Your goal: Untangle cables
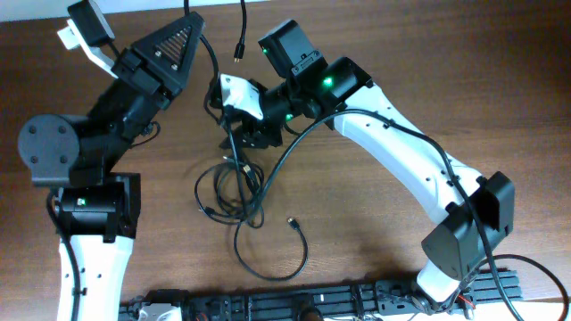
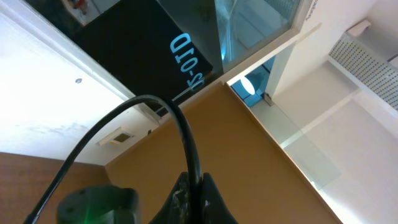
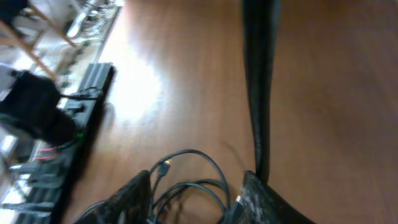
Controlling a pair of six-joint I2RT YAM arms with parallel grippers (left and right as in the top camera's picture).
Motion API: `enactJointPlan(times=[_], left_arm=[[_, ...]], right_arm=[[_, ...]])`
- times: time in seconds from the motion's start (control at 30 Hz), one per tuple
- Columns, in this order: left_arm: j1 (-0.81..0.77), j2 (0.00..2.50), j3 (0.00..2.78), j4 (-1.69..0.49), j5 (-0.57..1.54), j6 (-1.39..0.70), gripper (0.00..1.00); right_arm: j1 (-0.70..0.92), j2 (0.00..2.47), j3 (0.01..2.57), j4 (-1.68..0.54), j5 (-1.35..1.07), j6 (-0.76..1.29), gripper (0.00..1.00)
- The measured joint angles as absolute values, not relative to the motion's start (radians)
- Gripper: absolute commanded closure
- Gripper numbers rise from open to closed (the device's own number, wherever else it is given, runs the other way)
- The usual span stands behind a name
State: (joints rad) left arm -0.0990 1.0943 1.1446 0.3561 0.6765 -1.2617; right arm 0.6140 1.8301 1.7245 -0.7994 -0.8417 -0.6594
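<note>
Wood table (image 1: pixel 428 71) carries the cables (image 1: pixel 230 189) directly under the right gripper (image 1: pixel 237 147), its jaws wide apart astride them and holding nothing, while the raised left gripper (image 2: pixel 191 186), farther off, pinches one cord (image 2: pixel 155 102).

Table (image 1: pixel 446 71): brown wood grain, smooth, satin, with a bright glare patch on its left in the right wrist view. Cables (image 1: pixel 230 183): thin black jackets, smooth, faintly glossy. Right arm (image 1: pixel 403 153) and left arm (image 1: pixel 89 272): white glossy plastic shells, matt black joints; right fingers (image 3: pixel 264 199) black, rough, speckled.
</note>
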Motion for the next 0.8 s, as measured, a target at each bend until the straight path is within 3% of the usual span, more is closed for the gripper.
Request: enactJointPlan(times=[0.07,0.1,0.17,0.27,0.3,0.33,0.8], left_arm=[[-0.099,1.094,1.145,0.356,0.677,-1.262,1.0],[-0.099,1.094,1.145,0.356,0.677,-1.262,1.0],[-0.099,1.094,1.145,0.356,0.68,-1.262,1.0],[-0.099,1.094,1.145,0.356,0.682,-1.262,1.0],[-0.099,1.094,1.145,0.356,0.683,-1.262,1.0],[-0.099,1.094,1.145,0.356,0.684,-1.262,1.0],[-0.099,1.101,1.145,0.349,0.685,-1.262,0.96]], right_arm=[[0.611,1.83,1.724,-0.767,-0.824,-0.632,0.5],[0.611,1.83,1.724,-0.751,-0.815,-0.615,0.43],[0.611,1.83,1.724,-0.728,-0.805,-0.596,0.39],[0.61,1.83,1.724,-0.708,-0.764,-0.548,0.41],[0.61,1.83,1.724,-0.706,-0.745,-0.531,0.83],[0.61,1.83,1.724,-0.705,-0.732,-0.517,0.96],[0.569,1.83,1.726,-0.777,-0.715,-0.466,0.96]])
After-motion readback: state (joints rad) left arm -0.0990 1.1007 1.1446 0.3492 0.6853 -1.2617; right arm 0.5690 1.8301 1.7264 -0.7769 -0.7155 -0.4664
